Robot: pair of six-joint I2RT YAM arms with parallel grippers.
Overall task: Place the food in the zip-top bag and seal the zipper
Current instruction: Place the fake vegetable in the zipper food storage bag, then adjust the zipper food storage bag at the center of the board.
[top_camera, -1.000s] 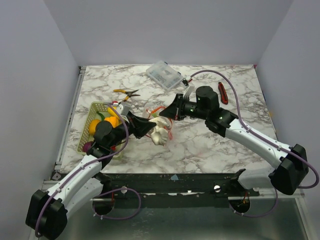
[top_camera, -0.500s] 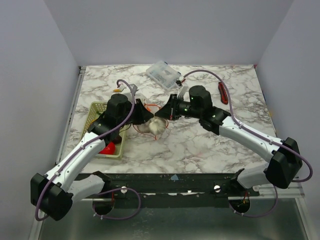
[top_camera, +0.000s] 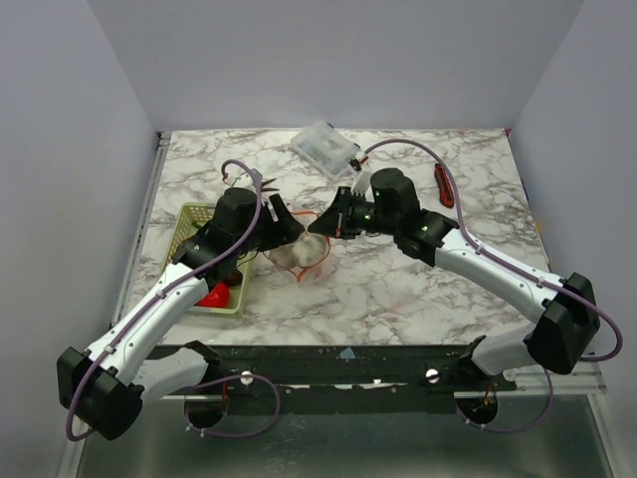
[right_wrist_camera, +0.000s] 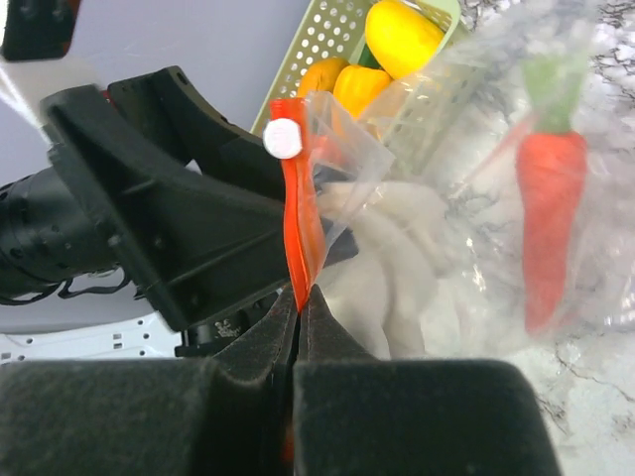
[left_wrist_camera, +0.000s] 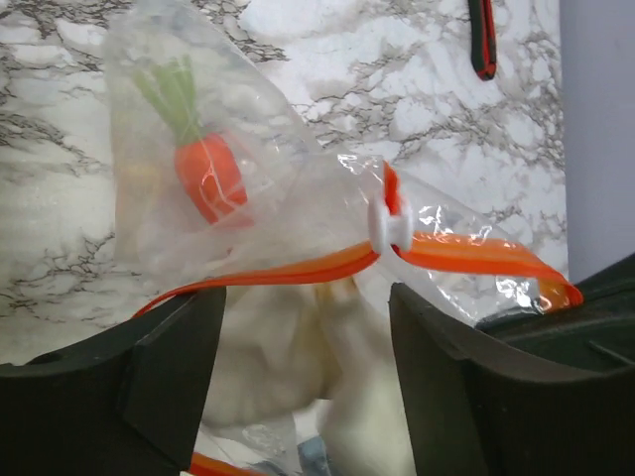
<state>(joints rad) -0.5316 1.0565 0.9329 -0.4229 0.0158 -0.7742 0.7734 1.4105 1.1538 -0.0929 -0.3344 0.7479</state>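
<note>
Clear plastic zip-top bag (top_camera: 299, 257) at mid-worktop, slightly toward left edge, between my two arms. Inside I see orange carrot (left_wrist_camera: 205, 177) and white garlic (left_wrist_camera: 268, 347). Red-orange zipper (left_wrist_camera: 466, 253) runs along mouth, white slider (left_wrist_camera: 389, 226) on it. My right jaws pinched tight on zipper, close by slider. My left jaws wide, one each side of bag, zipper crossing gap. Green mesh basket (top_camera: 187, 227) by left edge, lemon (right_wrist_camera: 402, 35) and tomato (top_camera: 214, 296) in it. Clear box (top_camera: 325, 147) near far edge. Red knife (top_camera: 442, 185) toward far right corner.
</note>
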